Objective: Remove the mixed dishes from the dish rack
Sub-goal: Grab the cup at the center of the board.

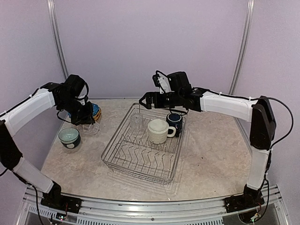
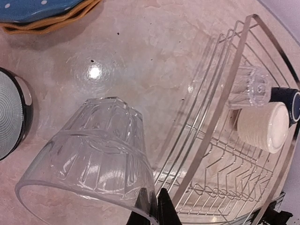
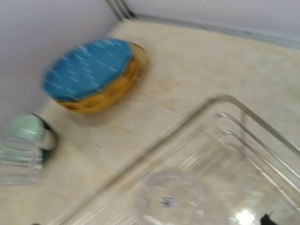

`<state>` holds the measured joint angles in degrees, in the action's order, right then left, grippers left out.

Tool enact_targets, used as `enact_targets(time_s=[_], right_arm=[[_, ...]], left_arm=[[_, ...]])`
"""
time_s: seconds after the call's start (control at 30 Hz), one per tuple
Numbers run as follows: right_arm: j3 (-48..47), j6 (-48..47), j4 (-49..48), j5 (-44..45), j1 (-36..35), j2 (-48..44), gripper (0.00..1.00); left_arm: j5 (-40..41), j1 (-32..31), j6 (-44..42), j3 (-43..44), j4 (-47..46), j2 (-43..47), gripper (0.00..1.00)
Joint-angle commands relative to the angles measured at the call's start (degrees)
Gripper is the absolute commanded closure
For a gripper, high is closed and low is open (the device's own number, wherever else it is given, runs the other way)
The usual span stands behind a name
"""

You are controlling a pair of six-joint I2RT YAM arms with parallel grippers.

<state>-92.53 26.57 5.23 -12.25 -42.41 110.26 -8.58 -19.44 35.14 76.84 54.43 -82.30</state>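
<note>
Within the dish rack (image 1: 140,158), a tumbler (image 1: 136,121) is placed at eleven o'clock, a mug (image 1: 158,131) between one and two, a second mug (image 1: 174,123) at two. Outside it, a bowl (image 1: 69,137) is set at nine o'clock, stacked plates (image 1: 96,111) at ten

Light: bright, soft and even from above; only faint shadow under the dish rack (image 1: 117,132).
Glare: round hotspot on the table (image 2: 94,72); glints on the glass tumbler (image 2: 93,154).
Blur: right wrist view smeared throughout; plates (image 3: 89,70) soft-edged.
Distortion: rack wires bow in the left wrist view.
</note>
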Motion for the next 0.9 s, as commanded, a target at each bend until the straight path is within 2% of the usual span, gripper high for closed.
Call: enact_targets(time_s=[0.0,0.3,0.57,0.73,0.87], right_arm=[[-7.7,-9.1,14.3,8.2,-2.5,5.7,0.02],[-20.9,-15.1,23.5,14.1,-5.8,16.0,0.02],[-30.3,-17.2,28.3,15.8,-6.5,23.2,0.00],[-34.1,-18.0,30.0,16.7,-6.6,26.5,0.00],[-35.3,-18.0,29.6,15.7,-6.6,27.7,0.00]], left_arm=[[6.7,-0.7,-3.8,3.3,6.0,-5.6,1.00],[13.3,-1.5,-4.6,9.0,7.3,-19.1,1.00],[12.9,-1.5,-4.3,10.4,6.5,-25.4,0.99],[12.4,-1.4,-4.2,10.0,6.0,-26.4,0.88],[12.2,-1.4,-4.4,10.0,5.9,-25.3,0.74]])
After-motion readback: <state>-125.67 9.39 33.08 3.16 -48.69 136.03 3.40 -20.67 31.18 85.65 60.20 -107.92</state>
